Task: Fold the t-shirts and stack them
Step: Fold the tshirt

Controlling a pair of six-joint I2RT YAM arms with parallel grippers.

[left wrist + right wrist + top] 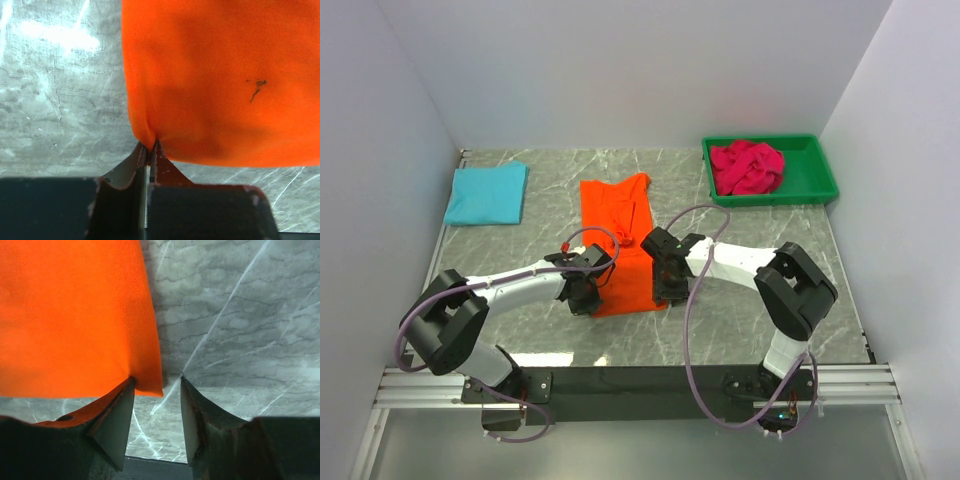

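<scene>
Here, the bright orange soft-cloth t-shirt (pixel 618 235) lies flat on the grey marbled table (pixel 760 320). It is narrowed lengthwise into a strip, with its near hem between the two grippers.

The left gripper (pixel 150 146) has its fingers pressed together on the hem's left corner. A small pucker of cloth rises from the pinch, and the rest of the shirt spreads away beyond and to the right of the fingertips.

The right gripper (pixel 156 380) stands part-way open at the hem's right corner. The corner reaches just into the gap and touches the left-hand finger, while the other finger rests apart over bare table. Nothing is clamped there yet.

Paired holds at both corners would likely let the hem rise level and travel away from the fingers toward the collar for a crosswise fold. A pull from one side alone would probably skew the strip.

The light turquoise-blue t-shirt (pixel 487 193), already a neat rectangle, lies well beyond and to the left of the left fingers, presumably as the base of the stack. The crimson-pink t-shirt (pixel 747 167) sits crumpled in the green plastic bin (pixel 820 187), well beyond and to the right of the right fingers, evidently unfolded.
</scene>
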